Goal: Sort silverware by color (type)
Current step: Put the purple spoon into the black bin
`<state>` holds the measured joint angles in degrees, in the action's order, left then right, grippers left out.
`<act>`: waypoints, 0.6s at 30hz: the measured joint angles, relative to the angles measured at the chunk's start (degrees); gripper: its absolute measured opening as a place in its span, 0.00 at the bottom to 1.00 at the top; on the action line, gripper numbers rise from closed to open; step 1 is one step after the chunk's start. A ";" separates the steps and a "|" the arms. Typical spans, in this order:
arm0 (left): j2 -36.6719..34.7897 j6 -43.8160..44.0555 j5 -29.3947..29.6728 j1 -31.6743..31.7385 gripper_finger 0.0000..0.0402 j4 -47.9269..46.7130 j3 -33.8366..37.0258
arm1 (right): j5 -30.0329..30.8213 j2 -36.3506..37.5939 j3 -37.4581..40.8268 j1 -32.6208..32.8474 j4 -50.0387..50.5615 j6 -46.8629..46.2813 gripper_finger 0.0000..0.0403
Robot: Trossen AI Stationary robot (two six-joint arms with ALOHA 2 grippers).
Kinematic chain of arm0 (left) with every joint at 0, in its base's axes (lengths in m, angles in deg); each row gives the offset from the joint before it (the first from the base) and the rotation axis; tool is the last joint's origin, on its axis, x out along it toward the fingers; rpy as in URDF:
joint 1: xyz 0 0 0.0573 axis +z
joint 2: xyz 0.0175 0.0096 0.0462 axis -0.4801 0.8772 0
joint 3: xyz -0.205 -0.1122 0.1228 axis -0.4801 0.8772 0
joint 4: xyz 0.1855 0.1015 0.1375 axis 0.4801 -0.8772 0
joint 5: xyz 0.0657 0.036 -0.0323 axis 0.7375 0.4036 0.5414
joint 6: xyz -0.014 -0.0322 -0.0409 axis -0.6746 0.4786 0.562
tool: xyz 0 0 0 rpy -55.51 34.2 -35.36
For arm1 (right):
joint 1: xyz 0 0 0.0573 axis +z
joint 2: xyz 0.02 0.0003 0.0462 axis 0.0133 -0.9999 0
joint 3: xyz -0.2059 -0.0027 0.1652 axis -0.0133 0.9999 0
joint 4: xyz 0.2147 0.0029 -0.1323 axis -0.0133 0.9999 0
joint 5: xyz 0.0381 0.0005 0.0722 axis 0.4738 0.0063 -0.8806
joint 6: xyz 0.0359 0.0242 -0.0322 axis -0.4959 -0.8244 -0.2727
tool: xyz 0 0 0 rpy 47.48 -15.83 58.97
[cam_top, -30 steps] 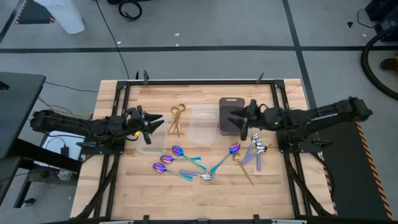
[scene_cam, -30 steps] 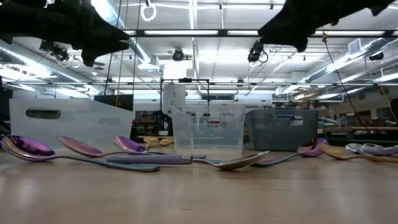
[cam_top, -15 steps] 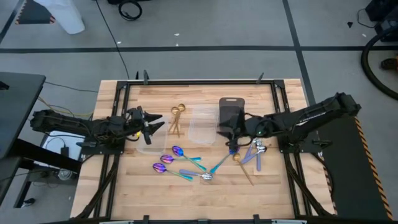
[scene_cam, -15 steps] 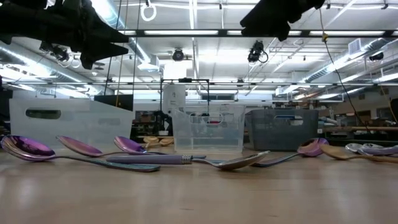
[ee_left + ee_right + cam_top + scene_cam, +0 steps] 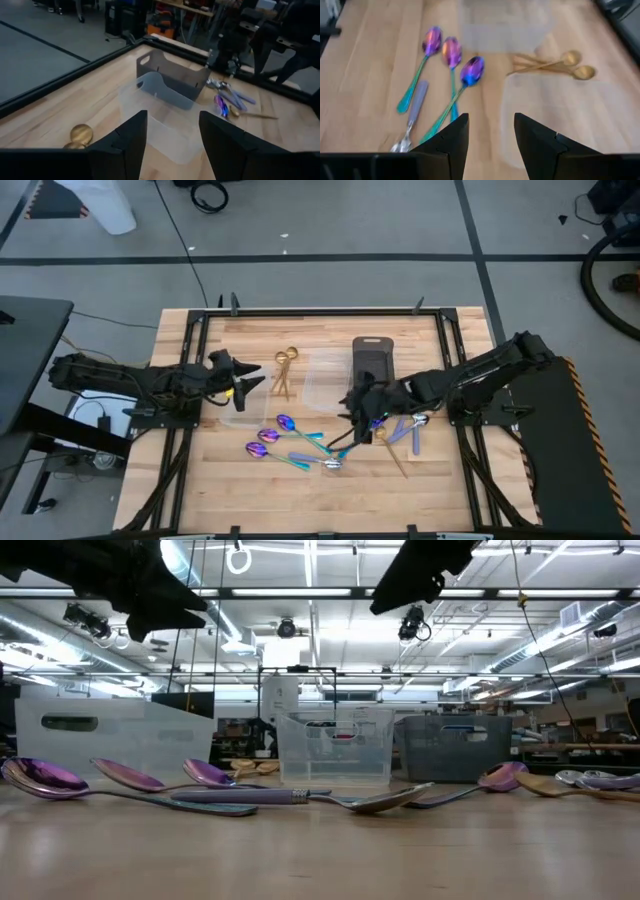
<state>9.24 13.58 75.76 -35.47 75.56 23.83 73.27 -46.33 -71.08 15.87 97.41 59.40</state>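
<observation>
The silverware lies loose on the wooden table. Four iridescent purple-blue spoons [image 5: 451,50] with teal handles lie near the middle. Gold spoons [image 5: 285,370] lie between two clear containers, and silver pieces [image 5: 414,425] lie to the right beside another gold spoon [image 5: 390,445]. My right gripper [image 5: 492,145] hangs open above the table's middle [image 5: 352,408], slanting down toward the iridescent spoons. It touches nothing. My left gripper [image 5: 172,145] is open, held high at the table's left [image 5: 245,385], over a clear container [image 5: 165,130].
A dark grey tray [image 5: 372,365] stands at the back middle, with a clear container [image 5: 325,380] to its left. One silver utensil with a grey-blue handle [image 5: 415,110] lies among the iridescent spoons. A black frame [image 5: 320,310] rims the table.
My right gripper has moved from above the grey tray toward the table's left and near edges. It now hangs over the spoons in the middle and has tipped further down. The silverware has stayed where it was.
</observation>
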 joint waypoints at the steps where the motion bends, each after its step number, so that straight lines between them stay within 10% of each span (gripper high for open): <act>1: 0.41 -0.56 -0.11 0.01 0.47 0.18 -0.07 | -0.69 -0.85 -0.61 0.26 1.22 0.00 0.42; 18: 1.28 -1.43 0.08 0.23 0.47 0.32 -0.06 | -13.48 -11.18 -4.21 0.88 25.63 -12.12 0.44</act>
<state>10.52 12.15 75.84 -35.24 75.89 23.77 59.78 -57.51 -75.30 16.75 123.04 47.28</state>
